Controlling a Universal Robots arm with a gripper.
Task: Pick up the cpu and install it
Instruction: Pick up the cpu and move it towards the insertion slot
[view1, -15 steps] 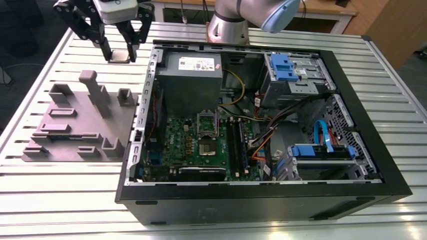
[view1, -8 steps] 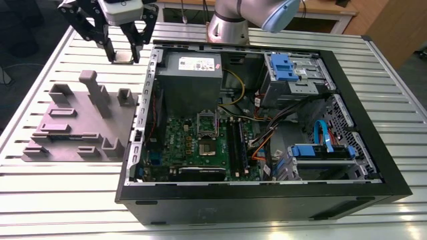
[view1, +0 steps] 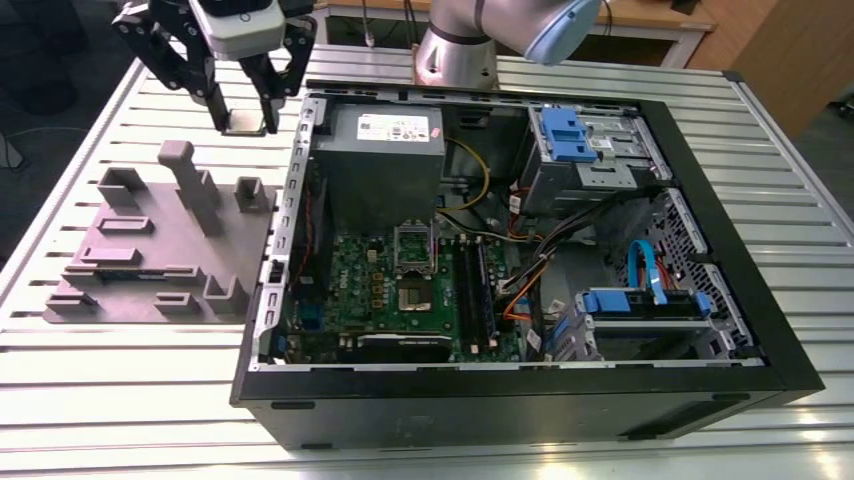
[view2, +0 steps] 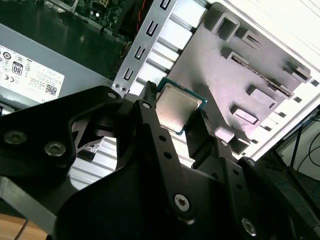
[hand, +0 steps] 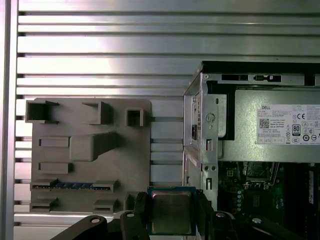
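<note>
The cpu (view1: 246, 124) is a small flat square chip with a shiny silver top. My gripper (view1: 246, 112) is shut on it, one black finger on each side edge. The chip hangs in the air over the slatted table, between the grey fixture (view1: 160, 250) and the far-left corner of the open computer case (view1: 534, 390), as the exterior view shows it. In both wrist views the cpu (view2: 177, 107) (hand: 171, 212) sits level between the fingers (view2: 150, 125) (hand: 140, 207). The green motherboard (view1: 360, 290) lies inside the case, its socket (view1: 418, 293) near the middle.
A grey power-supply box (view1: 387, 150) with a white label fills the case's far-left corner. Drive cages with blue parts (view1: 581, 140) and loose cables (view1: 534, 250) occupy the exterior view's right side. The grey fixture (hand: 90, 150) carries several raised blocks and slots.
</note>
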